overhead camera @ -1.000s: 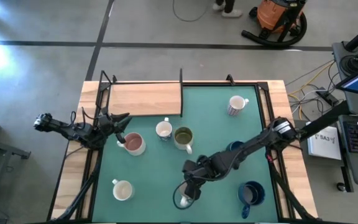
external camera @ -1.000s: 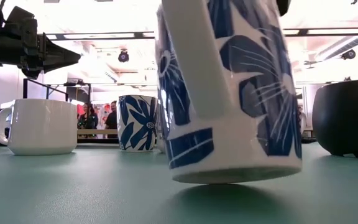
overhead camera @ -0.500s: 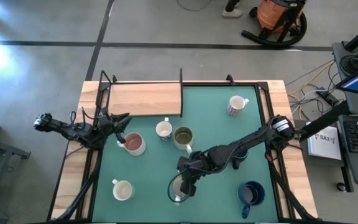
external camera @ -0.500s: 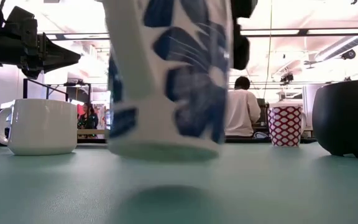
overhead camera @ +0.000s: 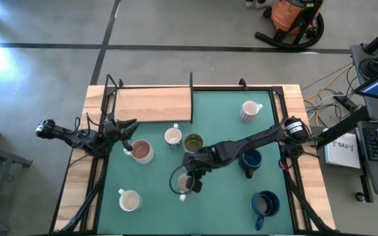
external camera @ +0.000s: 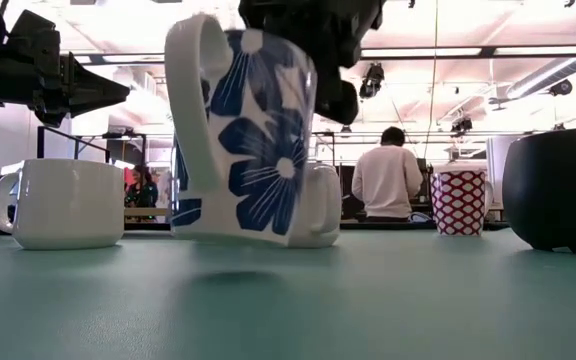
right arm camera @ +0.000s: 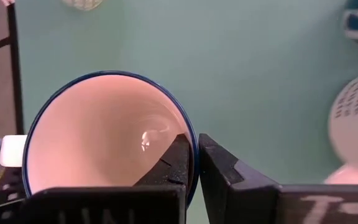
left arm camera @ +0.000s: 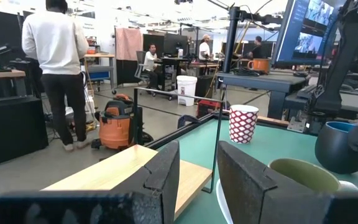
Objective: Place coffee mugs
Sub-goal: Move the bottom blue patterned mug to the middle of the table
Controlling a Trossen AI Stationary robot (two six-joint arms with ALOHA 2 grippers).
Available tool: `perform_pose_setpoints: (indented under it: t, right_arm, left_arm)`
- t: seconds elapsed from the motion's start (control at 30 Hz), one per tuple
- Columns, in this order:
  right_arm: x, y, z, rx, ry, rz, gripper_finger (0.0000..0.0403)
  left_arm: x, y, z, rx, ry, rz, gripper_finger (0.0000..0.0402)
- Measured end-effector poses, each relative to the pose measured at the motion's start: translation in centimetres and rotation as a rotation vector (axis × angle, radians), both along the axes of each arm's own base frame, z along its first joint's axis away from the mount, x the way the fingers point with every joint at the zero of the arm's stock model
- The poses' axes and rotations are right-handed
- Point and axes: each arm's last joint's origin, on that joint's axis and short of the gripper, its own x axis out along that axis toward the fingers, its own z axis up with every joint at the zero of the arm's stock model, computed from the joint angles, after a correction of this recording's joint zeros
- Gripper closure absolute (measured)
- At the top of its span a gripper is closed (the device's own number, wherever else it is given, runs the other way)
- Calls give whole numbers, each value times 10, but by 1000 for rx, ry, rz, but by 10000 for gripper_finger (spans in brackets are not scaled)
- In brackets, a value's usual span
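A white mug with blue flowers (external camera: 243,140) hangs over the middle of the green mat, with my right gripper (overhead camera: 189,182) shut on it. Around it stand a pink-lined mug (overhead camera: 141,151), a small white mug (overhead camera: 172,137), an olive-green mug (overhead camera: 193,143), a red-patterned mug (overhead camera: 249,111), two dark blue mugs (overhead camera: 250,159) (overhead camera: 264,204) and a white mug (overhead camera: 129,200). My left gripper (left arm camera: 197,180) waits open at the table's left edge, level, with nothing between its fingers. My right gripper pinches the flowered mug's rim (right arm camera: 192,140), one finger (right arm camera: 173,163) inside the mug and the other (right arm camera: 222,171) outside its wall. The fingers slant down from the table's right side. The mug hangs clear of the mat, tilted, its handle (external camera: 193,100) toward the left.
A wooden board (overhead camera: 153,103) lies at the far left, inside a black metal frame (overhead camera: 191,82). Bare mat (overhead camera: 222,210) shows along the near edge between the white mug and the near dark blue mug. People stand in the room beyond the table.
My right gripper has carried the flowered mug from near the table's near edge toward the far edge and the left, a little higher. The mug has stayed clear of the mat and has turned only a little, and its handle still shows at the left in the low view.
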Motion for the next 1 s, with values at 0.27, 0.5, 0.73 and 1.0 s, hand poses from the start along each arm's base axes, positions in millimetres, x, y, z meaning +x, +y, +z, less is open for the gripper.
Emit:
perform_pose_setpoints:
  t: [0.27, 0.5, 0.73, 1.0]
  right_arm:
    - [11, -27, 5, -36, -86, -2, 391]
    - [16, -47, 7, -95, -128, 3, 391]
    - [19, -57, 6, -145, -158, 5, 390]
    - [18, -59, 3, -160, -159, 23, 390]
  left_arm:
    - [0, 0, 0, 0, 0, 0, 310]
    - [0, 0, 0, 0, 0, 0, 310]
    - [0, 0, 0, 0, 0, 0, 310]
    - [0, 0, 0, 0, 0, 0, 310]
